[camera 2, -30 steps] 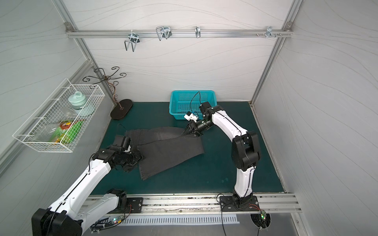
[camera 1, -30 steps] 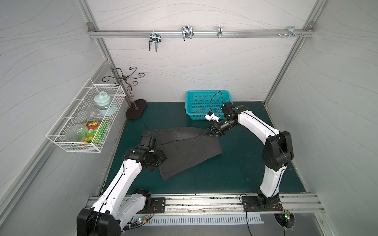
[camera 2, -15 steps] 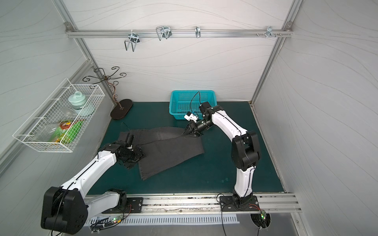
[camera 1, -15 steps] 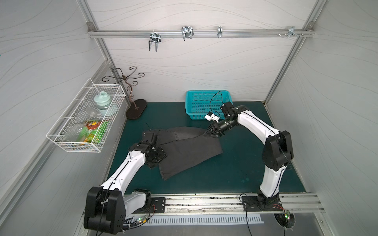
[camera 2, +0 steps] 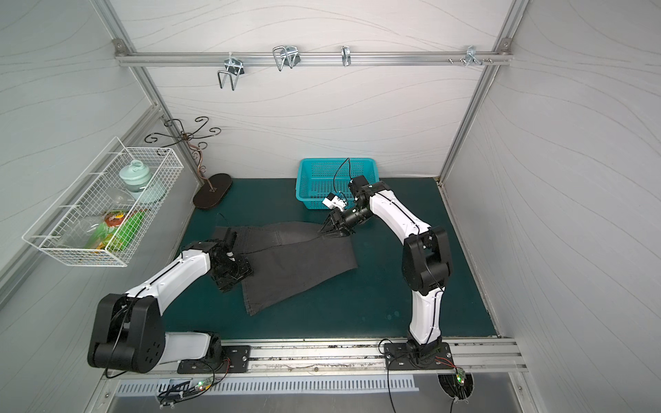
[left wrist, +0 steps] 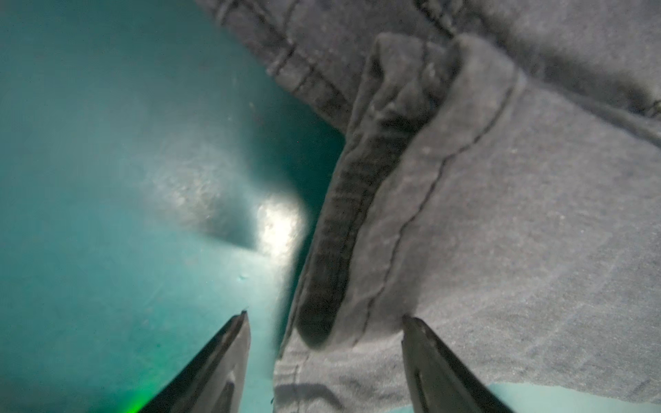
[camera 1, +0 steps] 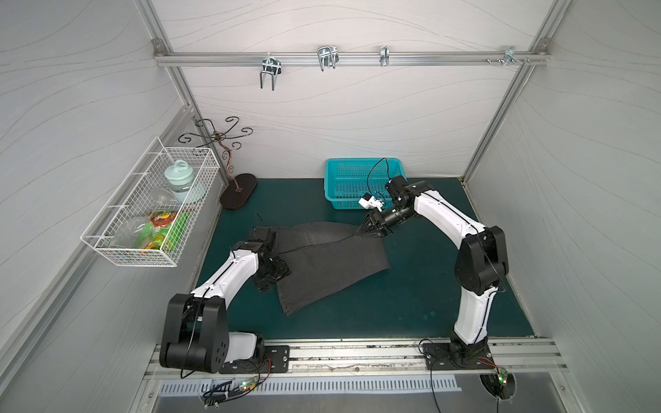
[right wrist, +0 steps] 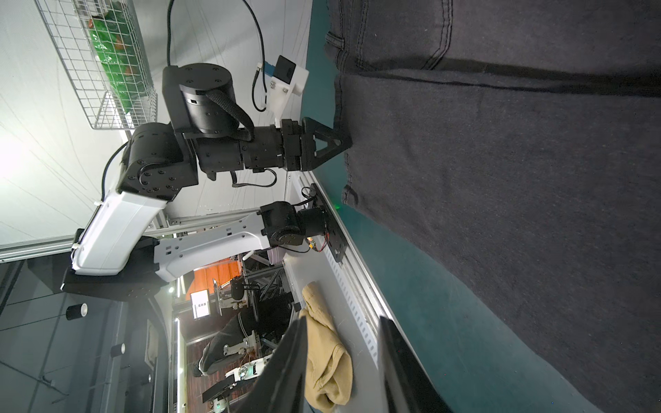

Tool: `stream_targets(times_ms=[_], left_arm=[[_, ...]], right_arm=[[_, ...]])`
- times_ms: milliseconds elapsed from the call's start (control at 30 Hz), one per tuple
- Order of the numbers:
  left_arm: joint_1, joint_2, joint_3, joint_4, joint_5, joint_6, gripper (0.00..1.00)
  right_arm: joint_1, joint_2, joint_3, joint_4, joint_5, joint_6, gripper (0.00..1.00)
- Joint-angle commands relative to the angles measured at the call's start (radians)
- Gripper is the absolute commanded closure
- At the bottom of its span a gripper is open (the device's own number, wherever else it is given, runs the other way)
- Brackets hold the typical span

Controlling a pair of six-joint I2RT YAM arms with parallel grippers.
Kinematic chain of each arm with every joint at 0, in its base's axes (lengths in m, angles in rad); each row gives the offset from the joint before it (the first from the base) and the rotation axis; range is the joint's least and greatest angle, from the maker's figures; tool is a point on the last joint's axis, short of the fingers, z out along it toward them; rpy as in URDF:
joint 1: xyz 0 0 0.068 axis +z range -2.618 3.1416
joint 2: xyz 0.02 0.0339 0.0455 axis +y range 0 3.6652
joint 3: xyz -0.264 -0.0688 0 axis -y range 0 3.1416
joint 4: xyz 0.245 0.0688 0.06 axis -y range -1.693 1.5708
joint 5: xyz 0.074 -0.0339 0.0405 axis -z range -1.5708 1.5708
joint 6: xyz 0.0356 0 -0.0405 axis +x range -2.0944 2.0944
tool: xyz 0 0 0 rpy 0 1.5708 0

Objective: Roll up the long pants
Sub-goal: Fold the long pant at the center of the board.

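Observation:
The long pants [camera 1: 322, 261] [camera 2: 286, 264] are dark charcoal grey and lie flat across the middle of the green mat [camera 1: 411, 304] in both top views. My left gripper [camera 1: 272, 275] [camera 2: 232, 275] is low at their left edge. In the left wrist view it [left wrist: 325, 316] is open, its fingers [left wrist: 229, 350] straddling a raised fold of the hem. My right gripper [camera 1: 370, 230] [camera 2: 331, 229] is raised at the pants' far right corner. Its fingers [right wrist: 393, 357] stand apart with nothing between them. The right wrist view shows the pants [right wrist: 500, 178] with the left gripper [right wrist: 332, 143] at their edge.
A teal basket [camera 1: 361, 178] stands at the back, just behind my right wrist. A white wire basket [camera 1: 150, 203] with a jar and packets hangs on the left wall. A dark ornamental stand [camera 1: 238, 193] is at the back left. Hooks hang from an overhead rail [camera 1: 327, 57].
My left arm's elbow has moved up and forward while its gripper stayed at the pants' left edge. The right arm has not moved.

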Motion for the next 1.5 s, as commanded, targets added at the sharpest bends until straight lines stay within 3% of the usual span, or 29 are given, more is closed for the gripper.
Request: stream_targets(times_ms=[0, 233, 367, 567, 733, 767, 1467], left_arm=[[0.008, 0.034, 0.009, 0.085, 0.051, 0.024, 0.28], [0.008, 0.083, -0.013, 0.174, 0.104, 0.03, 0.31], [0.008, 0.109, -0.027, 0.194, 0.111, 0.031, 0.38], [0.008, 0.175, -0.031, 0.181, 0.09, 0.034, 0.63], [0.007, 0.198, -0.02, 0.166, 0.072, 0.029, 0.98], [0.006, 0.2, -0.013, 0.152, 0.065, 0.03, 1.0], [-0.066, 0.094, 0.291, -0.193, -0.068, 0.009, 1.0]], right_arm=[[-0.01, 0.021, 0.018, -0.031, -0.001, -0.008, 0.64], [-0.019, 0.041, 0.034, -0.032, -0.006, -0.004, 0.64], [-0.026, 0.049, 0.037, -0.033, -0.009, 0.001, 0.64], [-0.045, 0.046, 0.035, -0.019, -0.025, 0.015, 0.64], [-0.049, 0.045, 0.04, -0.018, -0.032, 0.017, 0.64], [-0.049, 0.046, 0.042, -0.018, -0.031, 0.018, 0.64], [-0.05, 0.054, 0.083, -0.017, -0.04, 0.008, 0.64]])
